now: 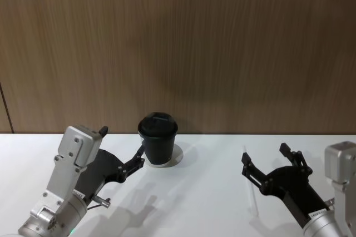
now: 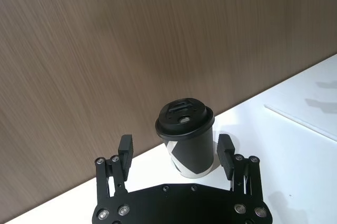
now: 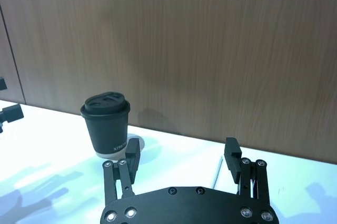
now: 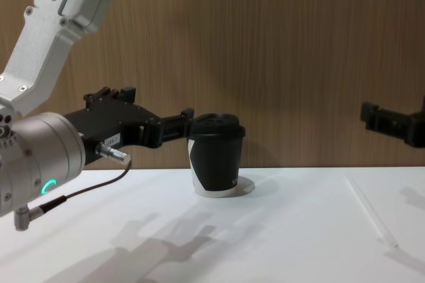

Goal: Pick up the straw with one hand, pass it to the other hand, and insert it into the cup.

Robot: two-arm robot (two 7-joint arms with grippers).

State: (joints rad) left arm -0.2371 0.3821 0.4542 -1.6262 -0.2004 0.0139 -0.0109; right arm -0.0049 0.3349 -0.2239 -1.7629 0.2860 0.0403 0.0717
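Bare table (image 1: 211,192) btwn cup (image 1: 158,142) & straw (image 1: 251,189)

Bare lab-style test bench, plain white table (image 1: 211,192), wood-grain panel wall (image 1: 222,42)

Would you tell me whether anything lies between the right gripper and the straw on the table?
Nothing visible does. The straw lies flat on bare table below the open right gripper, apart from the cup.

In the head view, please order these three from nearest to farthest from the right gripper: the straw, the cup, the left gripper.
1. The straw, lying flat on the table just under the open right gripper.
2. The cup, upright near the wall, toward the middle.
3. The left gripper, open at the cup's far side.
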